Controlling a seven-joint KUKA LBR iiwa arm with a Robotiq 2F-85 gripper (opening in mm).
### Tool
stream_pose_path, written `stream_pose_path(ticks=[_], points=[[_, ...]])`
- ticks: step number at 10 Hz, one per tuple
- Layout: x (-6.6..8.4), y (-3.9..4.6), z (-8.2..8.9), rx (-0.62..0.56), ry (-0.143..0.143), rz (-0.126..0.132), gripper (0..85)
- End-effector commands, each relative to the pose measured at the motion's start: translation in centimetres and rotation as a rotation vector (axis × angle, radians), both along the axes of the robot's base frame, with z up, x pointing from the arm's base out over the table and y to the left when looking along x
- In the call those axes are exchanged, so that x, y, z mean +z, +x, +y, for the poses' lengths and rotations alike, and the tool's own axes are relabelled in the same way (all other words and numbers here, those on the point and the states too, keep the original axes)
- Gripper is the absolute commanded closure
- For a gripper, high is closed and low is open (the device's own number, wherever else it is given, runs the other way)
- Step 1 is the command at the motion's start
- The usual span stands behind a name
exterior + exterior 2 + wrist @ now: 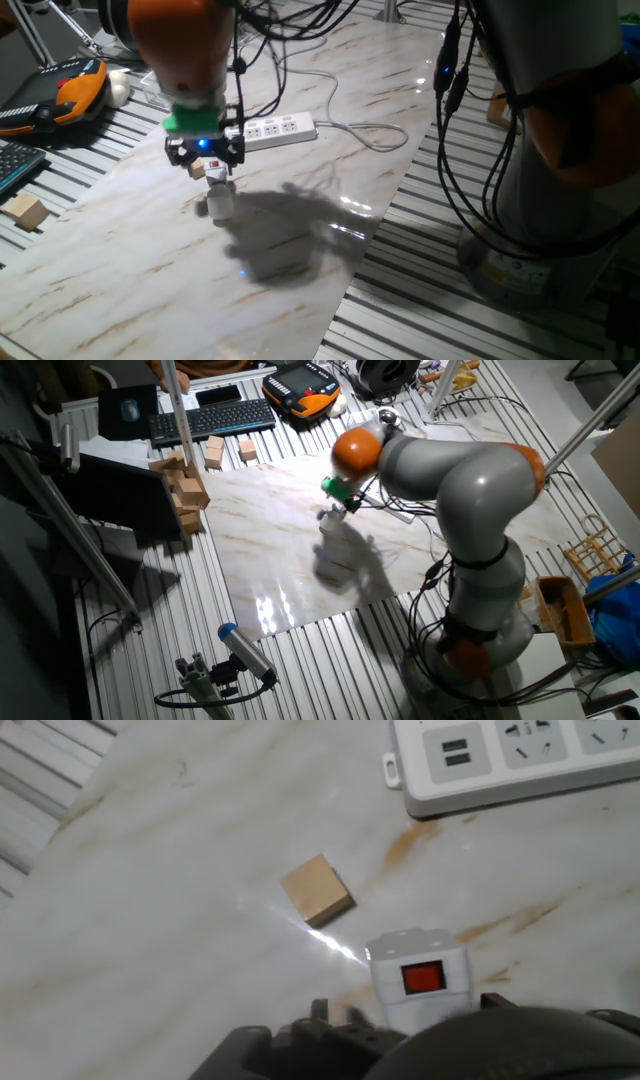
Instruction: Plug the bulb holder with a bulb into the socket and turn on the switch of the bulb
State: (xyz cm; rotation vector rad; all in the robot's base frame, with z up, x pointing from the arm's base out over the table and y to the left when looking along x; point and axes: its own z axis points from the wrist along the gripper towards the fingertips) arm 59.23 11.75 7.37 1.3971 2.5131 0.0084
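1. Bulb holder (pixel 418 978) white and boxy, red switch (pixel 423 978) facing the hand camera; sits low in the hand view, partly hidden behind the dark gripper body.
2. In one fixed view, held up off the marble counter (pixel 120 270) beneath the gripper (pixel 205 160), white bulb (pixel 220 203) hanging at the lower end.
3. Jaws apparently closed on the bulb holder; contact itself not clearly visible in any view.
4. Socket (pixel 278 130) lying flat toward the far edge of the counter, white cord (pixel 370 135) trailing toward the side edge; well apart from the bulb holder.
5. In the hand view, end of the socket (pixel 510 760) at the top, USB ports and outlets showing.
6. Small tan wooden cube (pixel 317 890) resting on the counter between bulb holder and socket, touching neither.
7. Another wooden block (pixel 27 212) off the marble, on the slatted surface beside the near side edge.
8. In the other fixed view, arm (pixel 460 480) bent over the middle of the counter.
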Motion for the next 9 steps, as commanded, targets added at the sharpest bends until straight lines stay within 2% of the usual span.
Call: stream_pose_path(ticks=[1,3,6,7,8,9], points=[[-0.1,0.09,-0.1,0.009,-0.001,-0.006,0.0],[0.3,-0.57,-0.6,0.034,0.010,0.014,0.0],[-0.5,-0.11,-1.4,0.037,-0.003,-0.002,0.0],[-0.7,0.08,-1.7,0.040,0.001,-0.005,17.0],[-0.8,0.11,-1.6,0.038,0.002,-0.011,17.0],[-0.8,0.15,-1.7,0.038,-0.012,-0.011,17.0]])
